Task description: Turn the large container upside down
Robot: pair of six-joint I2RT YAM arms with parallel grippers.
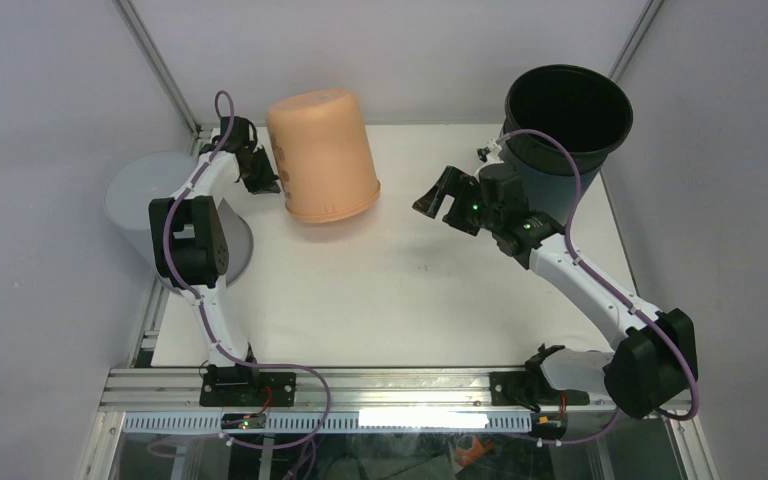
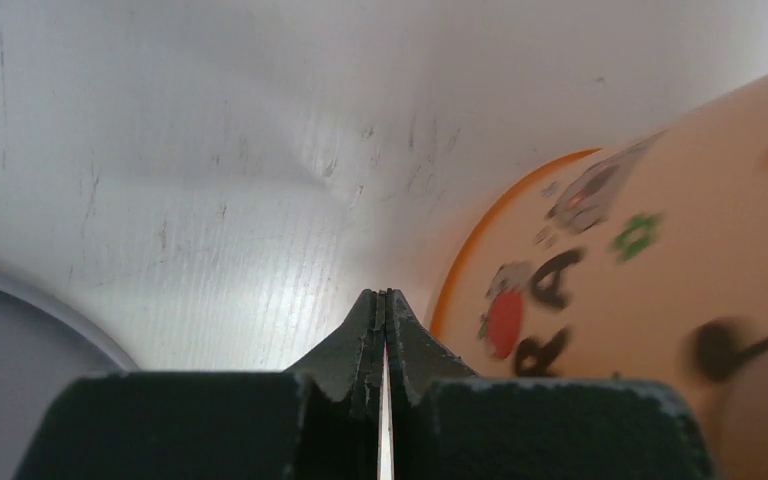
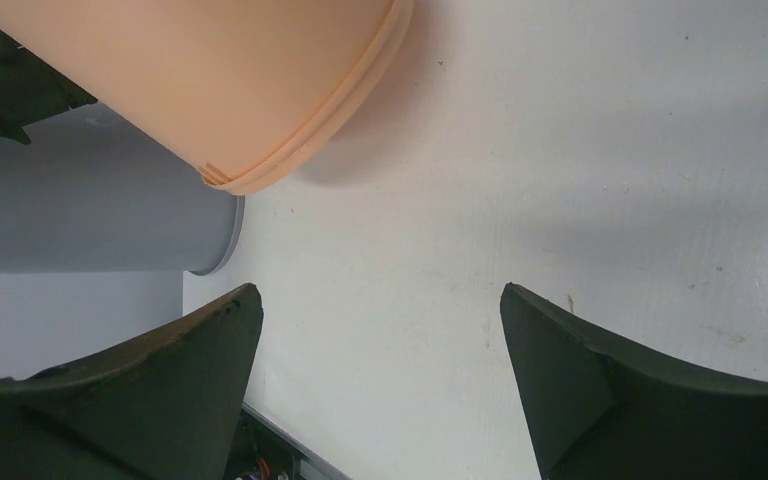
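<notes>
The large peach container [image 1: 320, 155] stands at the back left of the white worktop [image 1: 410, 290] with its closed base upward and its wide rim down toward the surface. Whether the rim sits flat all round cannot be told from these views. The left tool [image 1: 263, 178] is just beside the container's left wall, its jaws pressed fully together with nothing between them. In the left wrist view the left tool [image 2: 385, 300] shows its two black fingers meeting in a thin seam, and the container [image 2: 640, 280] fills the right side, blurred, with dark letters, a red round shape and a small green flower printed on its wall. The right tool [image 1: 438, 200] hangs over the middle of the worktop, well apart from the container, with its jaws spread wide and holding nothing. From the right wrist camera the right tool [image 3: 380, 290] frames bare worktop, with the container's ribbed rim [image 3: 310, 130] at the upper left. A grey cylindrical bin [image 1: 135, 190] stands at the left edge of the worktop, near the left arm. A black plant pot [image 1: 540, 165] stands upright, mouth open, at the back right corner behind the right arm.
</notes>
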